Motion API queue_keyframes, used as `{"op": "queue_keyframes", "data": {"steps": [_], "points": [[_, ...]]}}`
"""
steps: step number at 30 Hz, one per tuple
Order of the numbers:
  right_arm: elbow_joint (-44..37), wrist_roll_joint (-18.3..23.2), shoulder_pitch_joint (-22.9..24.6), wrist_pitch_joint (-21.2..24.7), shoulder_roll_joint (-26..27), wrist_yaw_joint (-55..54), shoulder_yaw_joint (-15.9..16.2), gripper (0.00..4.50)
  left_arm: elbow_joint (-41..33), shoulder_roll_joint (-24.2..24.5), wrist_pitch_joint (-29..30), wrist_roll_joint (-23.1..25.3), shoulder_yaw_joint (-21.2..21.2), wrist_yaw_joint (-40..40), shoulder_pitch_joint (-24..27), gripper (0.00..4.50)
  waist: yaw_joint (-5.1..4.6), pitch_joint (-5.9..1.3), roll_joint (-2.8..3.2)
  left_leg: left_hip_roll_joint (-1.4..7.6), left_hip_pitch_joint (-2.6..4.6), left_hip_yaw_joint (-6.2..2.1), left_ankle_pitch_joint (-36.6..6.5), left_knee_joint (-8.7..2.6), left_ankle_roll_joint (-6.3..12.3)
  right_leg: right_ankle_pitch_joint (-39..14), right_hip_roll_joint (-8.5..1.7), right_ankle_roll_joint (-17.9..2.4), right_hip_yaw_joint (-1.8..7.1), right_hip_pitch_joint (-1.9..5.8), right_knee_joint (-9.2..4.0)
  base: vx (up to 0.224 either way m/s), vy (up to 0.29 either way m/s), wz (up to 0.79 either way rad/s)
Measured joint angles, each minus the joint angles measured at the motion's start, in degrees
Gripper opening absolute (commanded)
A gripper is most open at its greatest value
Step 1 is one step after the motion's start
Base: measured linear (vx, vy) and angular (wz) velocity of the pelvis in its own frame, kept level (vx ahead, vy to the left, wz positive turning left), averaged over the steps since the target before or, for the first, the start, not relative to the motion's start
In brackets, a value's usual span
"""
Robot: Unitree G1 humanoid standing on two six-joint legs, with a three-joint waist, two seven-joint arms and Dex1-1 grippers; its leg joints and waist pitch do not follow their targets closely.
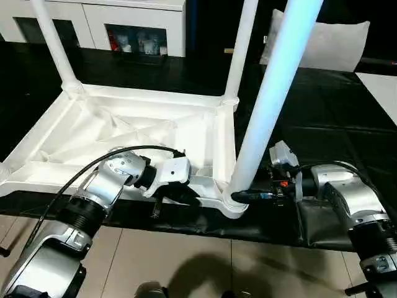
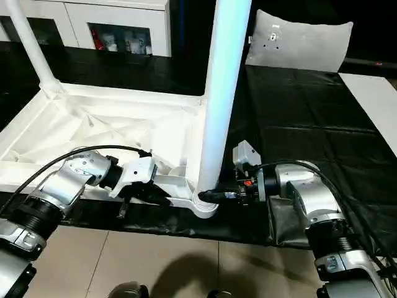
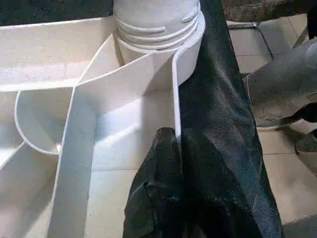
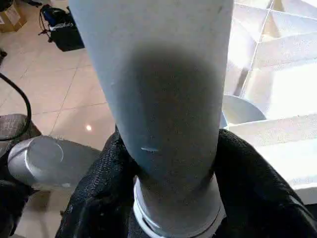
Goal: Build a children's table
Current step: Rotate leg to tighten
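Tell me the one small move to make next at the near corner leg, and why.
Probably have the right gripper turn the near leg further into its corner socket. Its fingers sit around the leg's base, thread rings show above the socket rim, and the left gripper is shut on the table's edge rib, bracing it.

The table top [image 1: 124, 133] lies underside up on a mat [image 1: 322, 124], legs [image 1: 273, 93] standing in its corner sockets. The left pincer [image 1: 177, 195] sits at its near rim, the right pincer [image 1: 245, 197] around the near-right leg. A cabinet [image 1: 133, 25] and pillow [image 1: 329, 43] lie behind.
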Motion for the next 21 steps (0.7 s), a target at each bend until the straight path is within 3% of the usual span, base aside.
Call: {"op": "queue_keyframes", "data": {"steps": [7, 12, 16, 21], "points": [[-0.7, 0.1, 0.1, 2.0, 0.2, -1.2, -0.1, 1.97, 0.0, -0.6, 1.0, 0.0, 0.4, 0.7, 0.1, 0.00, 0.00, -0.01, -0.01, 0.01, 0.03, 0.00, 0.0, 0.06, 0.00, 0.0, 0.00, 0.0, 0.01, 0.01, 0.09, 0.000, 0.000, 0.00], [-1.2, -1.1, 0.1, 4.8, 3.0, -10.0, -1.7, 1.96, 0.8, -2.1, 5.4, 0.5, 2.1, 6.7, 0.1, 0.00, -0.36, -0.01, 0.00, 0.02, 0.19, 0.00, 0.0, 0.32, -0.06, -0.1, 0.00, 0.2, 0.05, 0.01, 0.51, 0.000, 0.000, 0.00], [0.2, -4.6, -2.1, 9.5, 9.8, -27.8, -5.3, 1.95, 2.4, -6.4, 13.2, 2.1, 4.7, 16.9, -1.2, 0.00, -2.92, -0.03, -0.03, -0.01, 0.35, -0.02, 0.1, 0.44, -0.09, -0.1, -0.03, 0.2, 0.05, 0.07, 0.53, 0.000, 0.000, 0.00], [3.0, -7.1, -5.8, 13.2, 14.5, -43.5, -7.7, 1.94, 4.7, -12.2, 18.0, 2.6, 6.3, 27.1, -2.9, 0.00, -4.04, -0.03, -0.04, -0.06, 0.37, -0.06, 0.1, 0.44, -0.08, -0.1, -0.03, 0.2, 0.07, 0.10, 0.52, 0.000, 0.000, 0.00]]}}
